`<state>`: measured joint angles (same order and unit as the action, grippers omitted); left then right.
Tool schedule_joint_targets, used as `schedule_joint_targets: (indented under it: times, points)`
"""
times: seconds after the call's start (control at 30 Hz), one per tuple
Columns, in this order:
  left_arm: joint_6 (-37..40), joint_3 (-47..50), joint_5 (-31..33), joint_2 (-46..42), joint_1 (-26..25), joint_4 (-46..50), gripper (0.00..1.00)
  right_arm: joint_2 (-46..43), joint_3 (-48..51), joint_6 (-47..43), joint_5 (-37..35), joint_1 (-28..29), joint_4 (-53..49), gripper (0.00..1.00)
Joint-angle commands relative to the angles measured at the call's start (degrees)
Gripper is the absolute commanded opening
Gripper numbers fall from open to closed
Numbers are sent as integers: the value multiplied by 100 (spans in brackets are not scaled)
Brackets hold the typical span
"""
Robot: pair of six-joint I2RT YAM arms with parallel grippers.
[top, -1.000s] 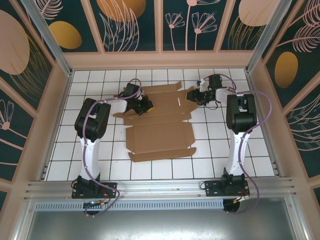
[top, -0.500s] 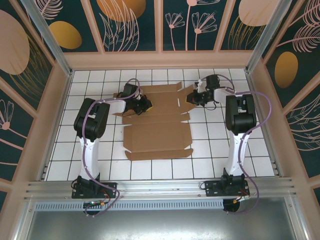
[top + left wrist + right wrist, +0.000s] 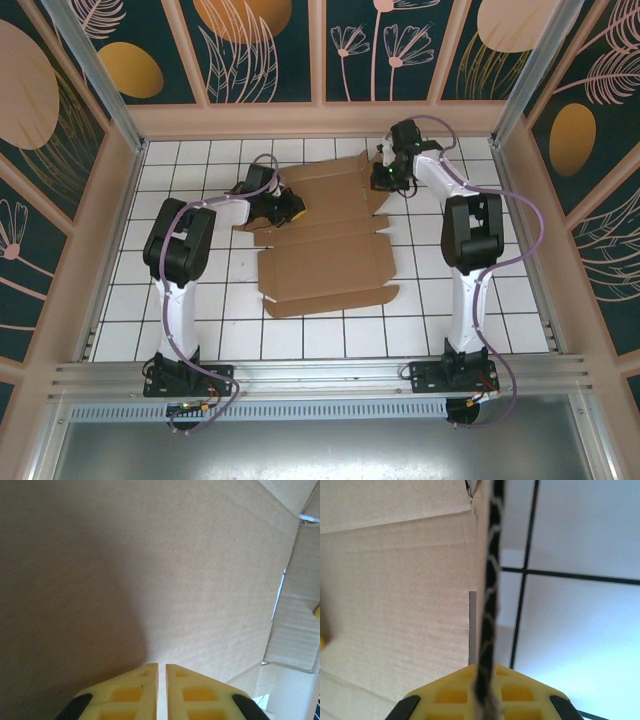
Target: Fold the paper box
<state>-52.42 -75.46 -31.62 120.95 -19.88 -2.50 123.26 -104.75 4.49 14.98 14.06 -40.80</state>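
Paper box (image 3: 325, 262) edge between right jaws (tight)

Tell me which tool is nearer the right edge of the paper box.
Right. The right tool is clamped on the right edge of the paper box, at its far corner. The left tool rests on the sheet's far left part, tips together.

We're looking into a robot lab test cell: an aluminium frame (image 3: 90, 70) boxes in a white gridded tabletop (image 3: 320, 335), dark floral-print panels (image 3: 270, 50) form walls, and the left arm base (image 3: 185, 378) and right arm base (image 3: 455, 375) are bolted along the near rail (image 3: 320, 372).
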Motion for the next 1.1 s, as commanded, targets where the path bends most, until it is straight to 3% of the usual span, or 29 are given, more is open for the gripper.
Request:
schedule_joint_targets:
  times: [0.0, 0.13, 0.4, 0.63, 0.83, 1.07]
  points:
    - [27, -184, 93, -226, 10, 254, 14, 58, -448, -296, -1221, 147, -959, 0]
    - [33, -171, 121, -137, 33, 312, 14, 443, -1080, -260, -1857, 505, -1544, 1]
    - [-87, -126, 74, -262, 45, 198, 14, 1064, -1627, 17, -2796, 1177, -1844, 14]
    - [-137, -71, 95, -335, 53, 154, 14, 1816, -2404, 399, -3729, 1749, -2260, 15]
    - [-147, -39, 119, -364, 78, 136, 14, 2281, -2883, 633, -3759, 2143, -2362, 15]
    - [-146, -13, 121, -374, 102, 143, 14, 2224, -3068, 720, -3467, 2129, -2330, 16]
